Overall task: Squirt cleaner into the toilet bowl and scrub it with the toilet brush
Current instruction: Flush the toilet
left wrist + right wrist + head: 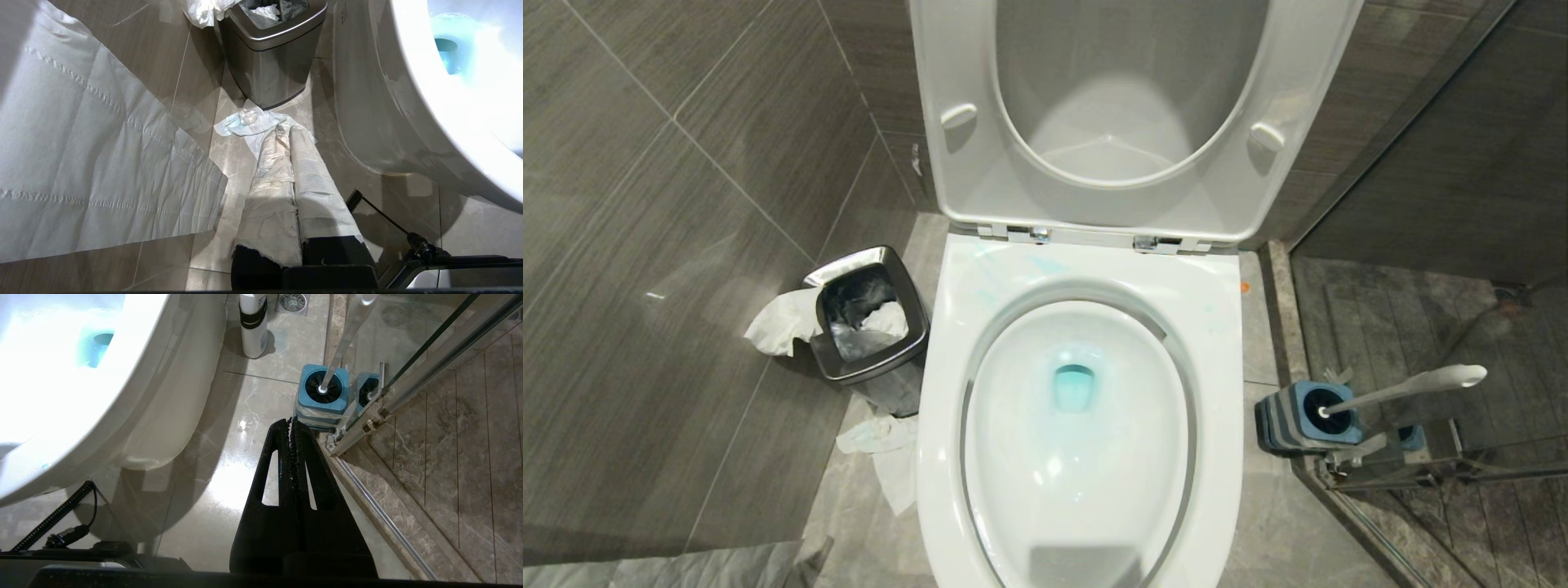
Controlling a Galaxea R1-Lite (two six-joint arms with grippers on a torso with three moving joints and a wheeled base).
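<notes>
With blue water already in the toilet bowl (1086, 523) and the toilet brush (1409, 386) resting in its holder (322, 396), the work looks nearly finished or not begun, and both the left end effector (286, 134) and the right end effector (292, 424) are clenched and empty, so the next move needs the right one to release and grasp the brush handle.

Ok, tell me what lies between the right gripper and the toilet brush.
In the right wrist view, only a short stretch of bare floor tile separates the shut right gripper from the toilet brush, standing in its blue holder.

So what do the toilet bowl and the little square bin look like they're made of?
The large white oval toilet bowl looks like glazed ceramic: glossy, with bright reflections. The small square bin looks like brushed steel, grey with a soft sheen, though coated plastic is possible.
</notes>
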